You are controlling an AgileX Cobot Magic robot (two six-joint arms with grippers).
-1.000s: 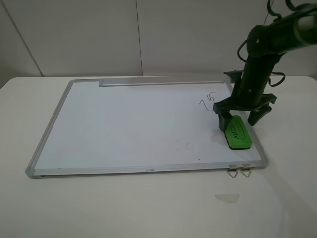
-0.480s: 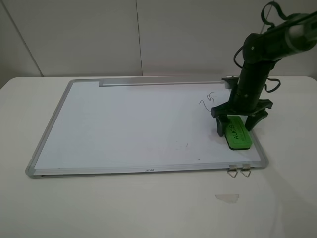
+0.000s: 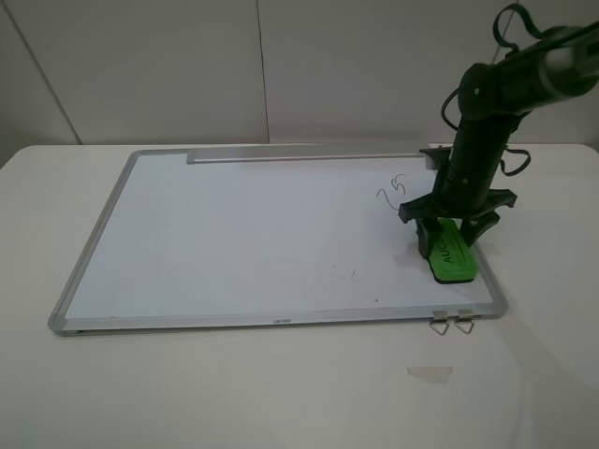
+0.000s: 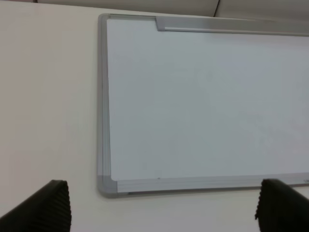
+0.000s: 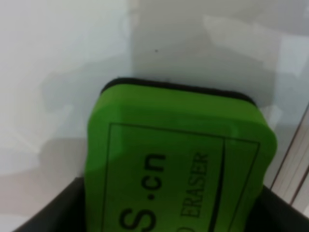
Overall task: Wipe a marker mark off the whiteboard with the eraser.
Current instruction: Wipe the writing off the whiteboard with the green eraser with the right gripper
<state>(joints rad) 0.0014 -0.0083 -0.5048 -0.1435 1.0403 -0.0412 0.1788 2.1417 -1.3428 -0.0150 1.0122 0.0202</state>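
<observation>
Plainly, only the exterior high view takes in the whole scene. The large rectangular whiteboard (image 3: 234, 234), framed in silver-grey metal, lies flat on a pale matte table (image 3: 281, 393). The right gripper (image 3: 450, 240) stands over the board's lower right corner. Its dark jaws are drawn in narrow against the sides of the small bright green rectangular eraser (image 3: 453, 257), which rests on the white surface at the right of the frame. Only this view shows the marker mark (image 3: 391, 190), a thin dark squiggle just up and left of the eraser and apart from it. Two small metal clips (image 3: 452, 323) hang at the board's near edge, and a grey tray strip (image 3: 299, 156) runs along its far edge.

The right wrist view adds texture. It shows smooth green plastic with rounded corners, dark printed letters inside a thin outline, a black felt edge (image 5: 174, 88) against the glossy board, and dark fingers (image 5: 48, 212) tight on both flanks.

The left wrist view shows the board's other end with a grey corner cap (image 4: 107, 186). It also shows the left gripper (image 4: 164, 208), whose ribbed black fingertips are spread wide and hold nothing.
</observation>
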